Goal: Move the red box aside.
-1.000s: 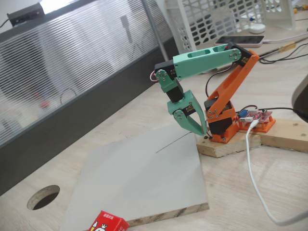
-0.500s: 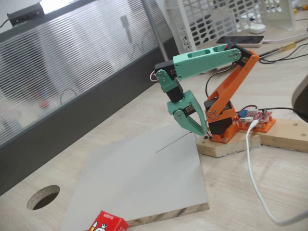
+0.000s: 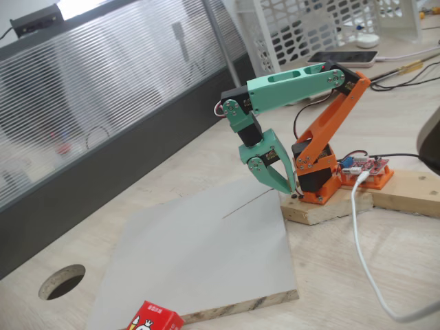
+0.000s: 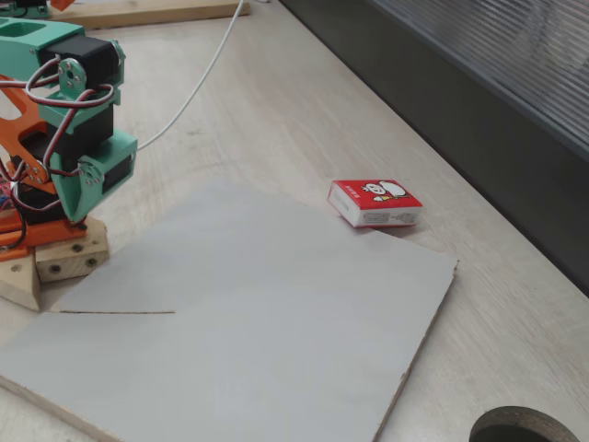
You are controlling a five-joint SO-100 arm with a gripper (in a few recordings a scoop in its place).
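Meanwhile, red box (image 4: 375,203) lies well apart from gripper (image 3: 285,180).

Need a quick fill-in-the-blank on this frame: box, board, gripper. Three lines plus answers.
1. The red box lies on the table beside the edge of the grey ____.
2. The gripper hangs near the arm's orange base, holding ____.
3. The round hole is cut into the ____.

Answers: board; nothing; table

The arm (image 3: 302,79) at the frame's upper right has mint-green upper links and jaws, orange lower links and base, black servos, and thin red-and-white wires.
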